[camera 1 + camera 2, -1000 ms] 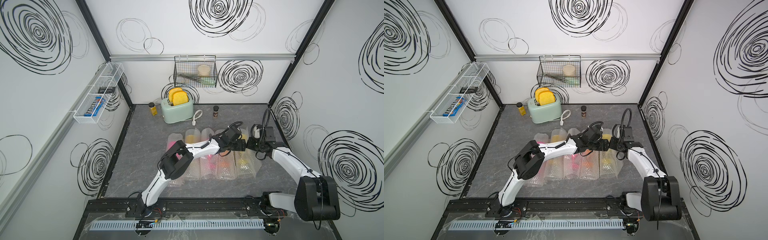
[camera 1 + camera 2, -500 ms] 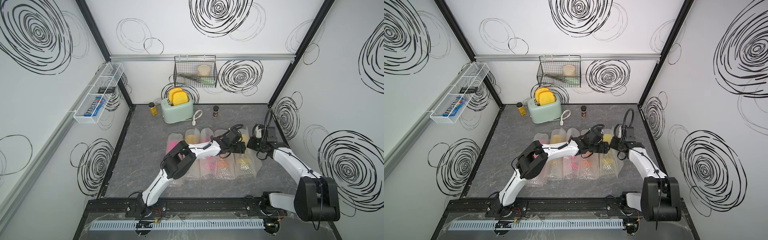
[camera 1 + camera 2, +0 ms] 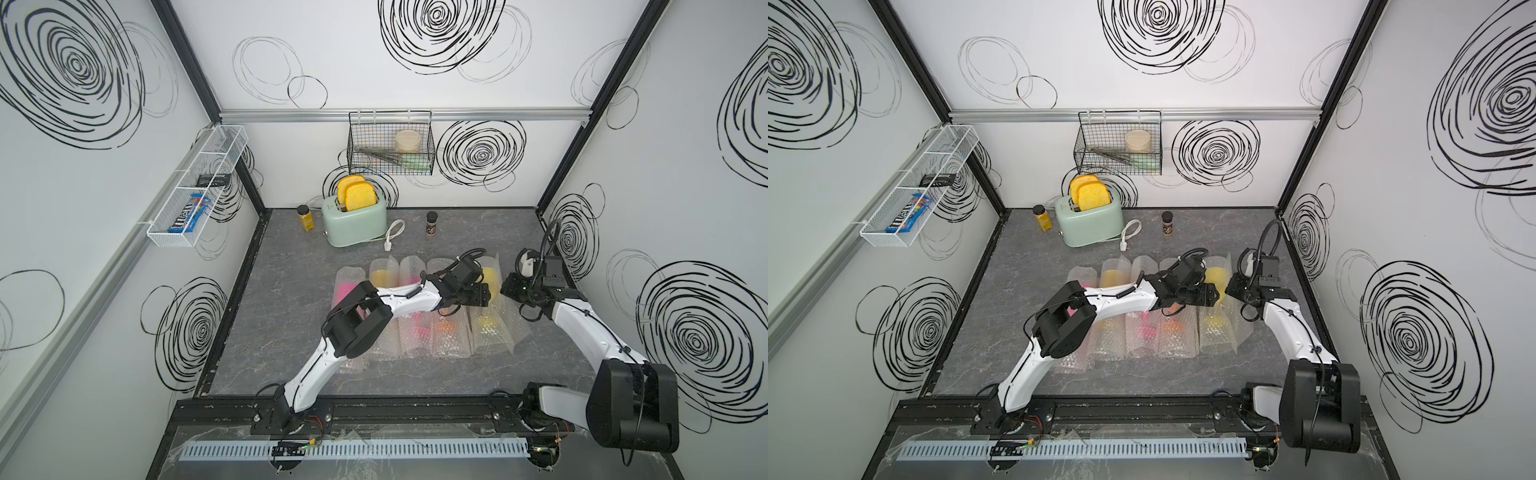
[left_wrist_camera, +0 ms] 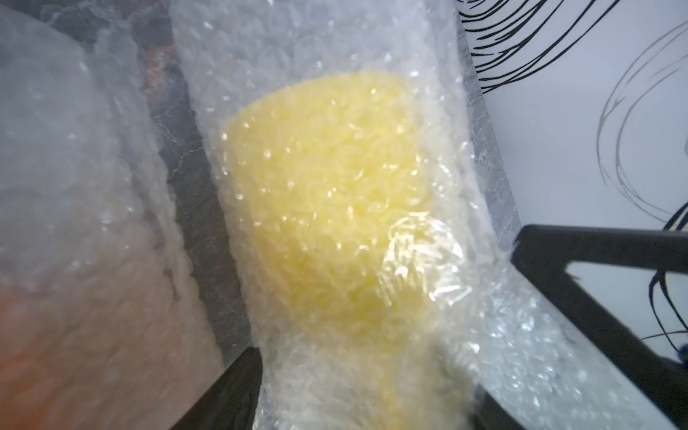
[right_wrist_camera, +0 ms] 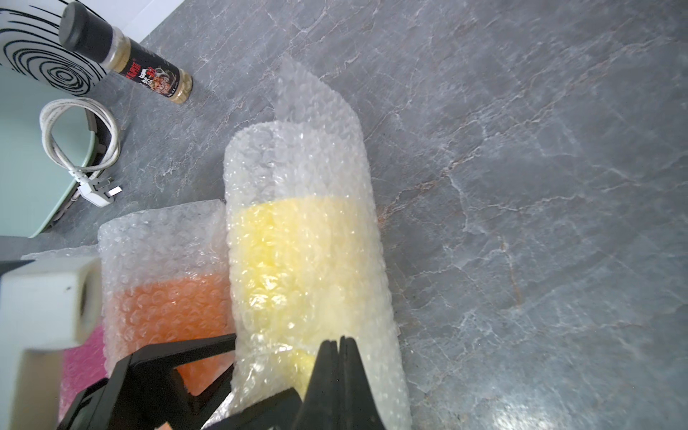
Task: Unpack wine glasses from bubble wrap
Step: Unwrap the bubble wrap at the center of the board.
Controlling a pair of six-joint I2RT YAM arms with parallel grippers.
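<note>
Five bubble wrap tubes [image 3: 451,345] are lying side by side in a row on the grey table [image 3: 291,291], all rolled up, each with a goblet showing through as a blob of colour. Going from the robot's left it's pink, yellow, pink, orange, yellow.

Both arms are at the tube on the right end, the one with the yellow goblet [image 5: 298,260] in it. That goblet lies on its side inside its bubble wrap [image 5: 298,163]. The wrap runs on well past the cup as empty tube, with a loose flap sticking out at the far end. Touching it on one side is the tube with the orange goblet [image 5: 167,298].

Left gripper [image 4: 389,290]: jaws spread wide, one finger on each side of the yellow tube, so it straddles it. The wrap looks like it brushes both fingers, but I can't tell if it's actually squeezing.

Right gripper [image 5: 338,344]: jaws fully closed, tips against the wrap of the same tube, just beside the left one. Whether a fold of plastic is pinched in there, honestly can't tell.

Behind the row, well apart, sit a mint toaster [image 3: 353,220] with its white cord [image 5: 82,149] and a dark-lidded spice jar [image 5: 126,56].
</note>
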